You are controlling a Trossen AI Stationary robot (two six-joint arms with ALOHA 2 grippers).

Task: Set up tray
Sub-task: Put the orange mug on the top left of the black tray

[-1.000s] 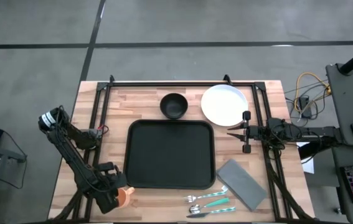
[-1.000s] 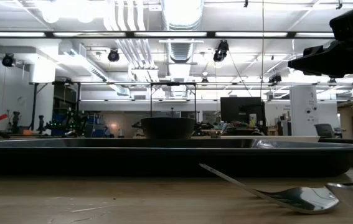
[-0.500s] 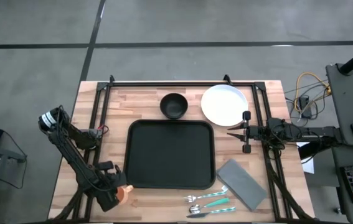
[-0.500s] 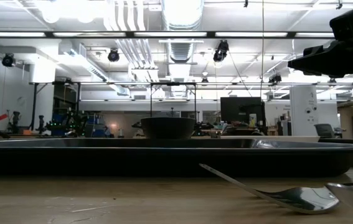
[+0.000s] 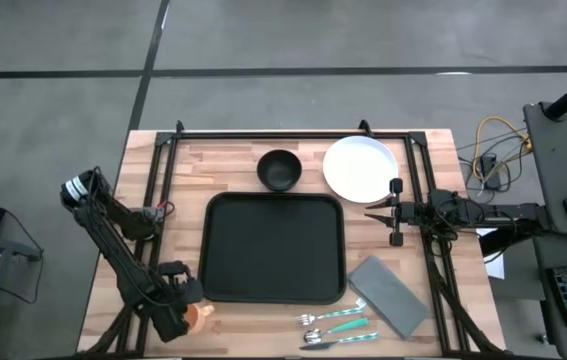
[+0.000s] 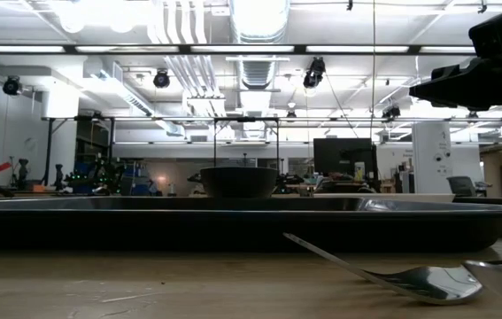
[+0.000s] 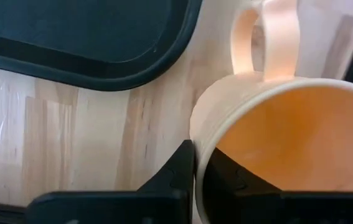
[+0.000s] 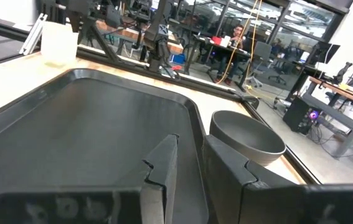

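A peach mug (image 5: 201,315) stands at the table's near left corner, just off the near left corner of the black tray (image 5: 273,250). My left gripper (image 7: 198,158) points down over it and is shut on its rim. In the left wrist view the mug's handle (image 7: 266,31) is no more than about a quarter turn round the rim from the fingers, and the tray's corner (image 7: 89,37) lies beside the mug. My right gripper (image 8: 190,163) waits level at the table's right edge, slightly open, with nothing between its fingers. My left gripper has the mug's rim wall (image 7: 195,134) between its two fingers, one inside the mug and one outside, on the side next to the handle. The fingers come from above, pointing down. The mug stays upright. Whether its base is on the table does not show.
A dark bowl (image 5: 280,169) and a white plate (image 5: 360,167) sit beyond the tray's far edge. A grey napkin (image 5: 388,295) and teal-handled cutlery (image 5: 338,325) lie at the near right. A spoon (image 6: 410,279) lies close in the low view.
In the high view less of the mug shows from under my left gripper than a second ago. The mug has stayed in place at the tray's near left corner.
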